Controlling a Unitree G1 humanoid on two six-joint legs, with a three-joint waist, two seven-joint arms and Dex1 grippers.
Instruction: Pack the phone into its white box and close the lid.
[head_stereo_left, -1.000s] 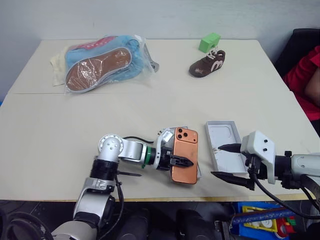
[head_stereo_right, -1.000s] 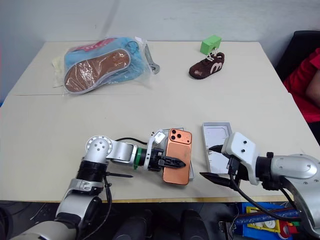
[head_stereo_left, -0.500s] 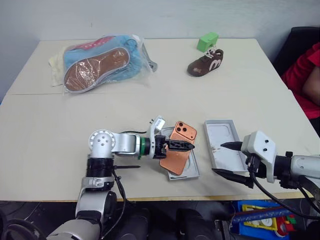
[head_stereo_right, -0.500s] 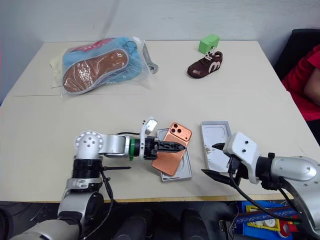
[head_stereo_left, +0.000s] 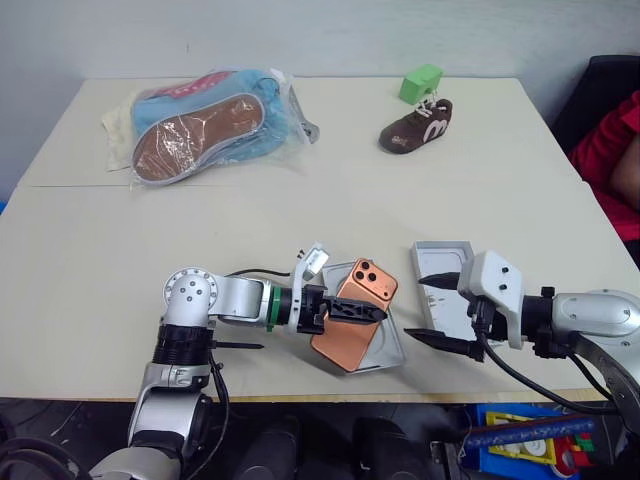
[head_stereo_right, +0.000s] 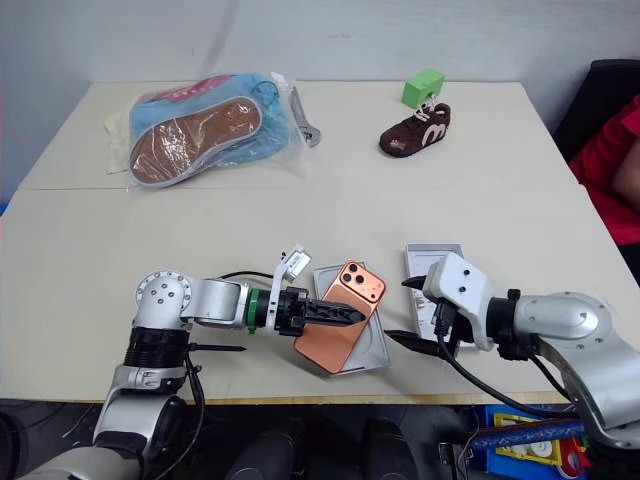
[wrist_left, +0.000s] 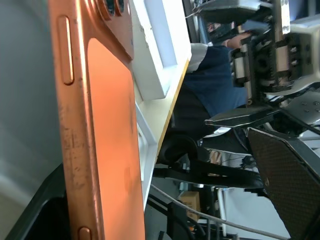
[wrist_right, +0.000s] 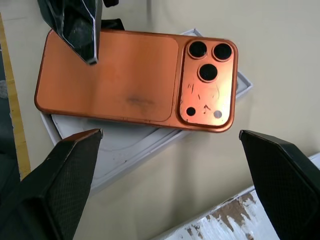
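The orange-copper phone lies camera side up, askew across the white box, one corner hanging over the tray's rim. My left gripper reaches in from the left and is open. One finger hangs above the phone's back and the other is under it. The lid lies inside up just right of the box, partly hidden by my right gripper. That gripper is open and empty, pointing at the phone's camera end from close by.
A plastic bag holding blue slippers lies at the far left. A small brown shoe and a green block sit at the far middle. A person's red sleeve shows at the right edge. The table's front edge runs just below the box.
My left gripper held the phone shut above the box; it has opened and drawn back left, and the phone now lies crooked on the box. My right gripper came left toward the phone.
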